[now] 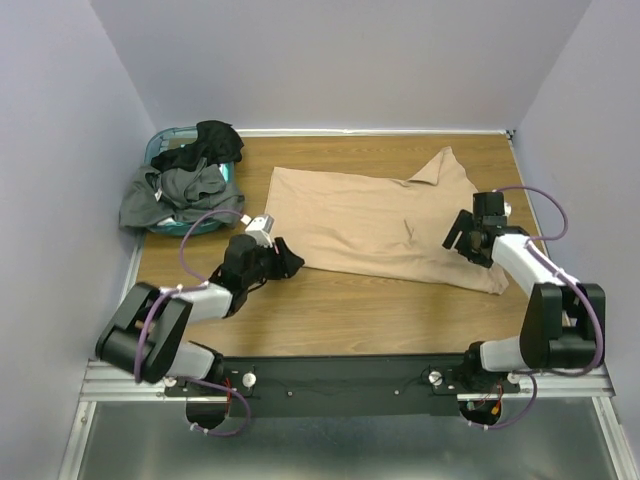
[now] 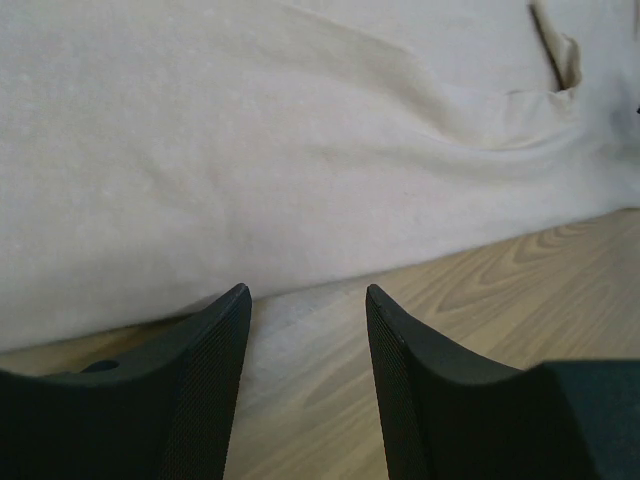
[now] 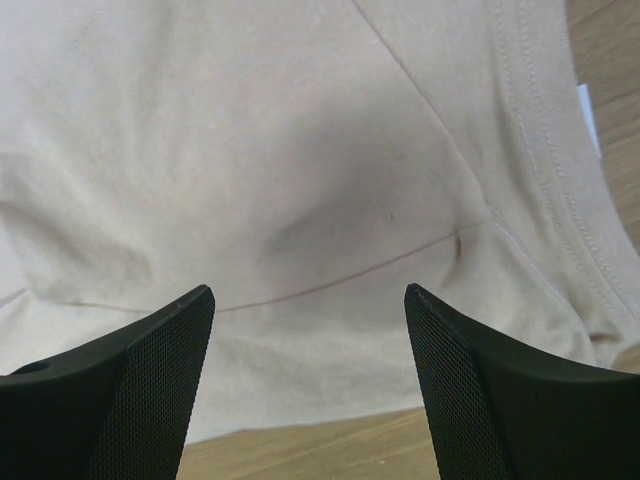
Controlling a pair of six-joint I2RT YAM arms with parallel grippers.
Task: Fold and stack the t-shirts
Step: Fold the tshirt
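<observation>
A tan-beige t-shirt (image 1: pixel 380 220) lies spread on the wooden table (image 1: pixel 350 310). It also fills the left wrist view (image 2: pixel 250 130) and the right wrist view (image 3: pixel 300 150). My left gripper (image 1: pixel 285 258) is open and empty at the shirt's near-left corner; in its own view (image 2: pixel 305 295) bare wood shows between the fingers. My right gripper (image 1: pixel 462 240) is open and empty above the shirt's right end, with cloth between the fingers in its own view (image 3: pixel 310 295). Dark grey and black shirts (image 1: pixel 185 175) lie piled in and over the teal basket (image 1: pixel 165 140).
The teal basket stands at the table's far left corner, with cloth hanging over its rim. Lavender walls enclose the table on three sides. The arms' metal base rail (image 1: pixel 340 380) runs along the near edge.
</observation>
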